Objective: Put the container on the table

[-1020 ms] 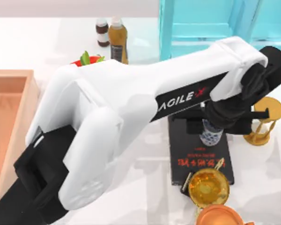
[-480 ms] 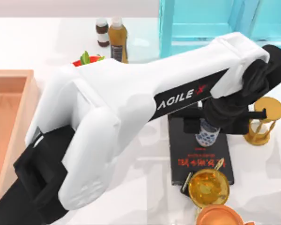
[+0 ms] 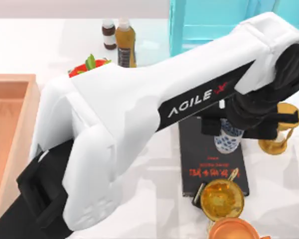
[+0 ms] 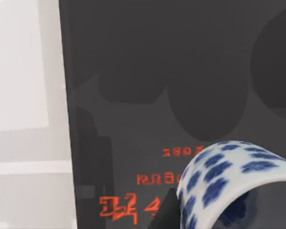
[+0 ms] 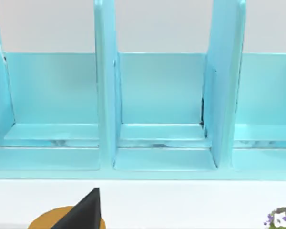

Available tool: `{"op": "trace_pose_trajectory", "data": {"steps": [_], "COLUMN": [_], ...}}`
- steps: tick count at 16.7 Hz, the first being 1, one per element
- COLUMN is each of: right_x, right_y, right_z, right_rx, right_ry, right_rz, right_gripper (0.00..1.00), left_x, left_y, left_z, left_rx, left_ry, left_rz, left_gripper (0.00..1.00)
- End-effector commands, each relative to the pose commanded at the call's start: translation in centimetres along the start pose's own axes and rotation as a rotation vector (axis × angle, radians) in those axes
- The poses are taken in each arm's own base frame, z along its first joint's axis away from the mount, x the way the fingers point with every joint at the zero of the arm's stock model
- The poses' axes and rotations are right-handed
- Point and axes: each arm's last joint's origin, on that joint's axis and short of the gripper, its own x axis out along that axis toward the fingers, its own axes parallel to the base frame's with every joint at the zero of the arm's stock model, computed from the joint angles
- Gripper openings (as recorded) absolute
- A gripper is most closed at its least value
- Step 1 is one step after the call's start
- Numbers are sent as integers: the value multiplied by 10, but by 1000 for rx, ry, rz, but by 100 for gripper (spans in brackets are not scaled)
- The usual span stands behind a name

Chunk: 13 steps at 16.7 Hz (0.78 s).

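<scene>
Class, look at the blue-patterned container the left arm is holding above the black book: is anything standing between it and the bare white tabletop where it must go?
Yes. The black book lies directly beneath the container held at the left gripper. The hourglass stands to its right and the golden bowl at the book's near end; bare table lies left of the book.

"AGILE X" stood in white letters on the left arm's (image 3: 154,94) black band; the black book's (image 3: 212,172) red lettering was unreadable.

Two bottles (image 3: 117,41), one black book (image 3: 209,159), one patterned cup (image 3: 227,141), one golden bowl (image 3: 222,199), one wooden tray (image 3: 10,129).
</scene>
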Motion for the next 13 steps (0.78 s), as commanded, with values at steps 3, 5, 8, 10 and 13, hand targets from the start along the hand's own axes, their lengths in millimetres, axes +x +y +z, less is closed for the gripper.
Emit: {"op": "trace_pose_trajectory", "data": {"steps": [3, 5, 8, 10, 13], "right_x": [0, 0, 0, 0, 0], "right_y": [0, 0, 0, 0, 0], "right_z": [0, 0, 0, 0, 0], "right_rx": [0, 0, 0, 0, 0], "right_ry": [0, 0, 0, 0, 0], "right_rz": [0, 0, 0, 0, 0], "right_gripper": [100, 100, 100, 100, 100], "left_x": [3, 8, 8, 7, 0], "left_y": [1, 3, 3, 3, 11], "left_z": [14, 20, 20, 18, 20], "left_rx": [-44, -62, -63, -56, -42], "left_ry": [-30, -37, -37, -35, -41], "left_rz": [-33, -32, -32, -32, -52], "left_gripper": [0, 0, 0, 0, 0]}}
